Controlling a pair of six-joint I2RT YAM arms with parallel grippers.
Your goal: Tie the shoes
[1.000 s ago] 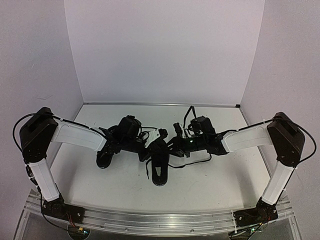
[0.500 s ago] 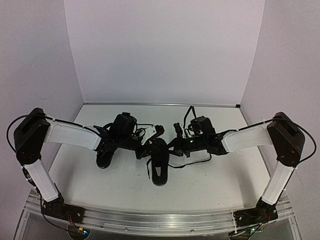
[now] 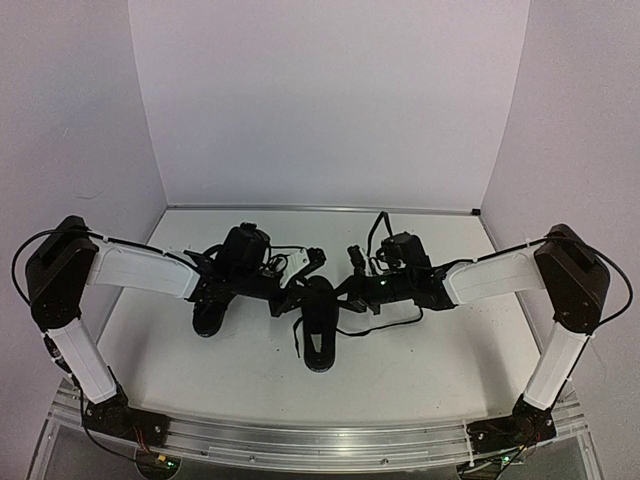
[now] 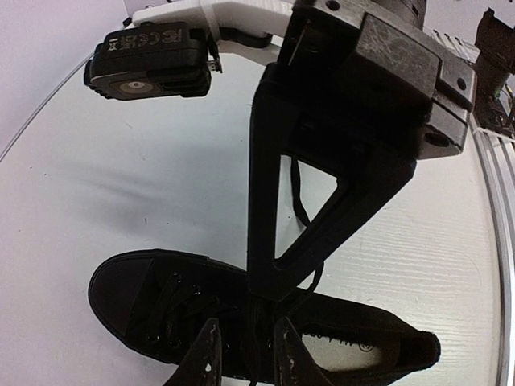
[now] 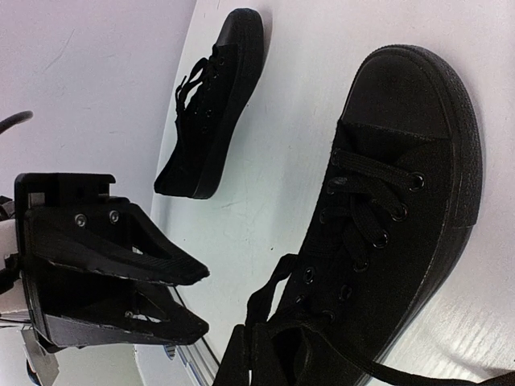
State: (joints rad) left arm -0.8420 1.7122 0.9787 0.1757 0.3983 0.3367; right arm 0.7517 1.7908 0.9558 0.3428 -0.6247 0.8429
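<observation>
Shoe (image 3: 318, 338) mid-worktop (image 3: 430, 370), long axis near–far, heel toward the bases. Laces (image 4: 181, 310) directly under left fingers (image 4: 208, 358), slightly parted. Right fingers (image 5: 121, 261) closed just beside; lace hold unclear.

I have both hands crowded over the centre shoe (image 3: 319, 330): left hand (image 3: 296, 293) and right hand (image 3: 348, 288) almost meet, leaving only a slim gap. The second shoe (image 3: 212, 312) blocks the shoe's 9 o'clock side. The worktop (image 3: 430, 370) lies open at 6 and 4 o'clock, and a bare strip runs along the back wall (image 3: 320, 120) at 12 o'clock.
</observation>
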